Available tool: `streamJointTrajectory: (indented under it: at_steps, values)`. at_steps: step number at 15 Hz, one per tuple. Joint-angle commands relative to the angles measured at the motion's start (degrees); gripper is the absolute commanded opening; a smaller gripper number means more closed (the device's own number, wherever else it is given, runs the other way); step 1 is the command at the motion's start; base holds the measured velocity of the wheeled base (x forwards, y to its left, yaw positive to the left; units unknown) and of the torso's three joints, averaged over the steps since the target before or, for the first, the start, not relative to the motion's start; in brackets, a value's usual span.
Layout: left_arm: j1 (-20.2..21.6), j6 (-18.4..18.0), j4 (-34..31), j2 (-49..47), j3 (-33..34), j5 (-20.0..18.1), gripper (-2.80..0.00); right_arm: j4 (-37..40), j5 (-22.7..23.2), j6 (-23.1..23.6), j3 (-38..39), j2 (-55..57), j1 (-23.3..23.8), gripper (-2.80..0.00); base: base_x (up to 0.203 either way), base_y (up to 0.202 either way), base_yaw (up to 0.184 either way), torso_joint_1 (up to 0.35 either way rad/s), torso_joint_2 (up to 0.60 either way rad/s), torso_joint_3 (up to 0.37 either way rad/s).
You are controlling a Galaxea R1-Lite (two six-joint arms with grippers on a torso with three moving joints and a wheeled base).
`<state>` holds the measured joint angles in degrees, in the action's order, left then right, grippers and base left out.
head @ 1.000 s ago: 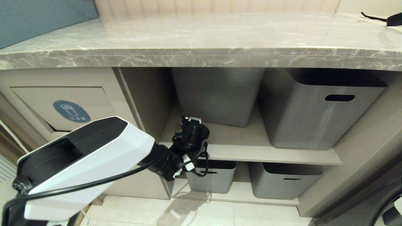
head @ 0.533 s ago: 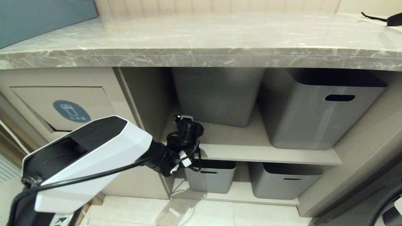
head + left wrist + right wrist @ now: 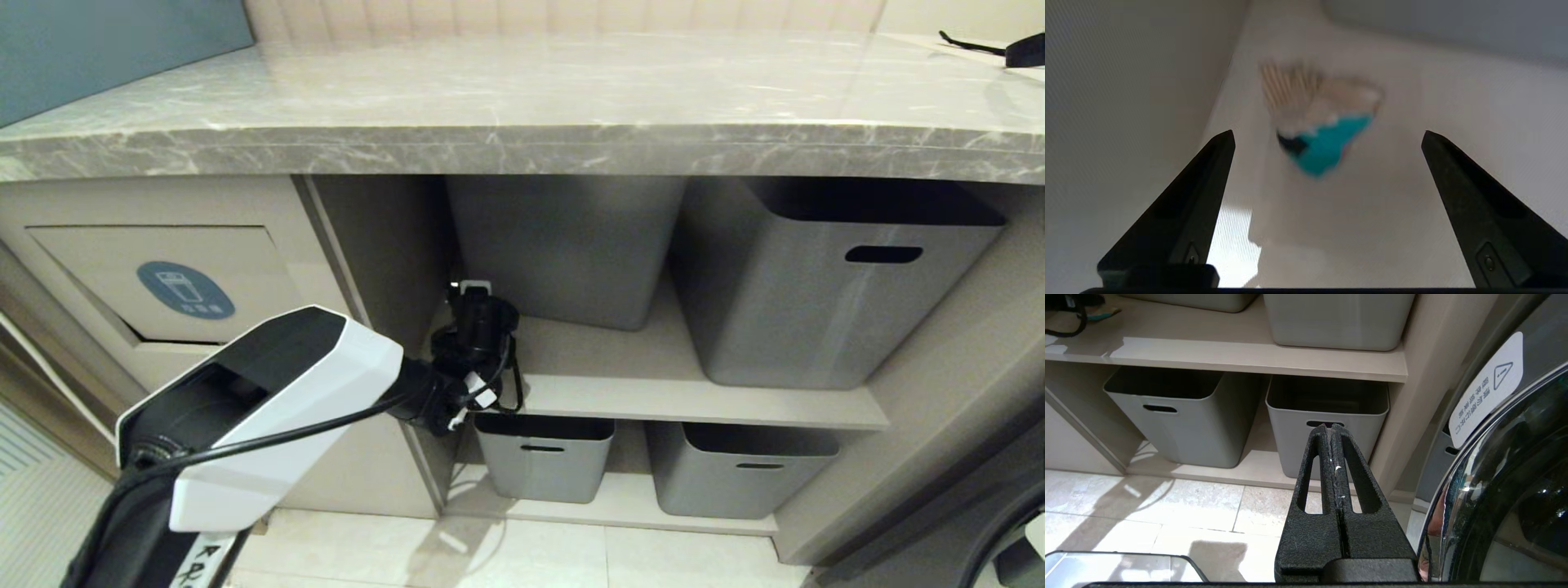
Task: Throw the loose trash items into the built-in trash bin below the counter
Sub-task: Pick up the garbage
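On the upper shelf (image 3: 620, 392), my left gripper (image 3: 1327, 134) gapes wide before a torn scrap (image 3: 1323, 122), cabinet wall (image 3: 1126, 81) and grey tub (image 3: 563, 245) close by.

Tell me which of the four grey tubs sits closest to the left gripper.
The upper-left tub, on the upper shelf directly behind the left gripper; it alone shows no handle slot.
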<state>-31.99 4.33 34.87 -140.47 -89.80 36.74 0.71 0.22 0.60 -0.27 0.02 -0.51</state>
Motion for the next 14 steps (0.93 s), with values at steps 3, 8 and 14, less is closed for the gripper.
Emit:
streamJointTrajectory:
  at_steps: [3,8,14]
  values:
    - [1.38,-0.03,0.60,-4.13,-5.67,0.18,0.00,0.00,0.04,0.02,0.00,-0.11,-0.02,-2.80,0.000,0.000,0.000,0.000,0.00,0.000]
    - [3.14,-0.61,0.50,-8.78,-13.83,-3.10,0.00,0.00,0.04,0.02,0.00,-0.11,-0.02,-2.80,0.000,0.000,0.000,0.000,0.00,0.000]
    - [4.13,-0.39,0.46,-12.58,-20.17,-5.67,0.00,0.00,0.04,0.02,0.00,-0.11,-0.02,-2.80,0.000,0.000,0.000,0.000,0.00,0.000]
